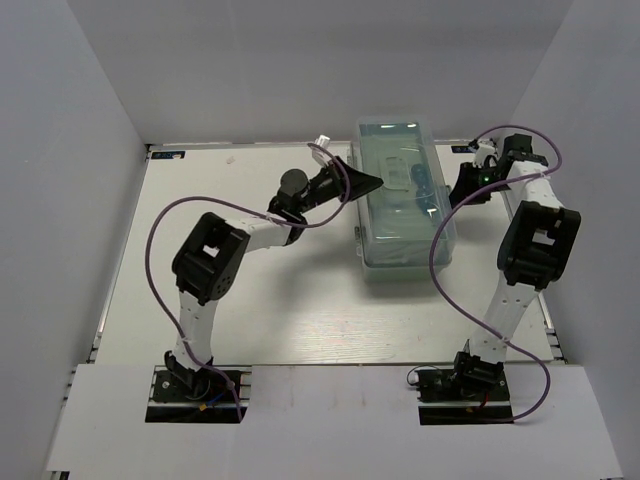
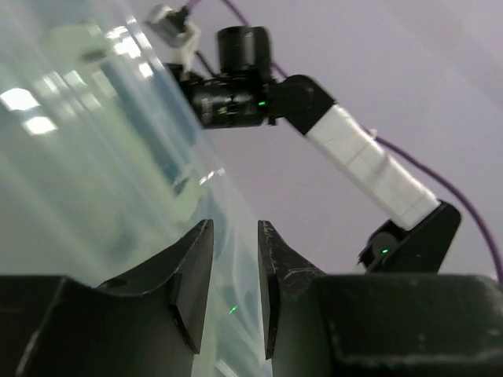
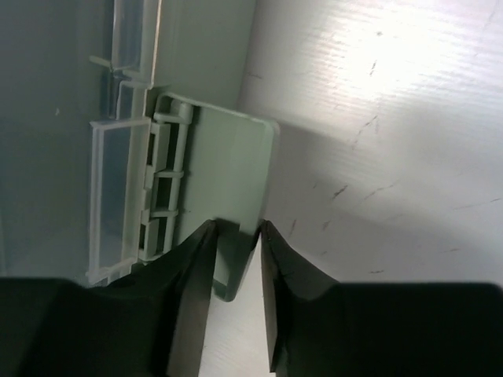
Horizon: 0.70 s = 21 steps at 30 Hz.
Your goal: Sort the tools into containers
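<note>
One closed pale mint-green rectangular toolbox (image 1: 405,240) on white table (image 1: 300,310) | left end effector (image 2: 236,228): narrow, grip unclear | right end effector (image 3: 237,228): slightly open at pale green latch flap (image 3: 228,157)

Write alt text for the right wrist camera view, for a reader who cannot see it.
The right gripper is slightly open at the lower edge of a pale green latch on the side of the toolbox. The scuffed white table fills the right half of the view.
</note>
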Each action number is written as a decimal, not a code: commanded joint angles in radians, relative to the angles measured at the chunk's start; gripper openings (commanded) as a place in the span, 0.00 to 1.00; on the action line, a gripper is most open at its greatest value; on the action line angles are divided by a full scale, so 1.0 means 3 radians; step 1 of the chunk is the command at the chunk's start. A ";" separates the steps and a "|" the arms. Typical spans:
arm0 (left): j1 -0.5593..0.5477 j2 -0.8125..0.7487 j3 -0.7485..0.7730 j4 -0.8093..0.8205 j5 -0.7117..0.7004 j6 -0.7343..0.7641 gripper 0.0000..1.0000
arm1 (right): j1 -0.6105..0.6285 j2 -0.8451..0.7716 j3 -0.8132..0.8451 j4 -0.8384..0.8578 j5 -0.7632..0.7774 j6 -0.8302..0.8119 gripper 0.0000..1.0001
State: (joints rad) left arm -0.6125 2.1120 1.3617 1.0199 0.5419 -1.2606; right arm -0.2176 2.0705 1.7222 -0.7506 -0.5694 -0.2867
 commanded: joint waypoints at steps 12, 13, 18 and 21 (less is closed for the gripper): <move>0.0160 -0.2796 -0.1429 -0.2903 -0.1770 0.2248 0.65 | 0.0357 -0.0357 -0.0449 -0.0126 -0.0015 0.0158 0.69; 0.0160 -0.2796 -0.1541 -0.2959 -0.1770 0.2249 0.66 | 0.0367 -0.0351 -0.0423 -0.0126 0.0011 0.0178 0.69; 0.0160 -0.3000 -0.1874 -0.3026 -0.1867 0.2279 0.66 | 0.0506 -0.0397 -0.0382 -0.0045 0.0731 0.0454 0.69; 0.0160 -0.3108 -0.1987 -0.3072 -0.1939 0.2351 0.66 | 0.0475 -0.0566 -0.0571 0.0154 0.0972 0.0480 0.69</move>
State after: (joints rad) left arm -0.5621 1.2270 0.7731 0.1501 0.0170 -0.6044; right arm -0.0853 1.9545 1.5955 -0.7456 -0.3870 -0.1822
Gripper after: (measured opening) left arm 0.659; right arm 0.686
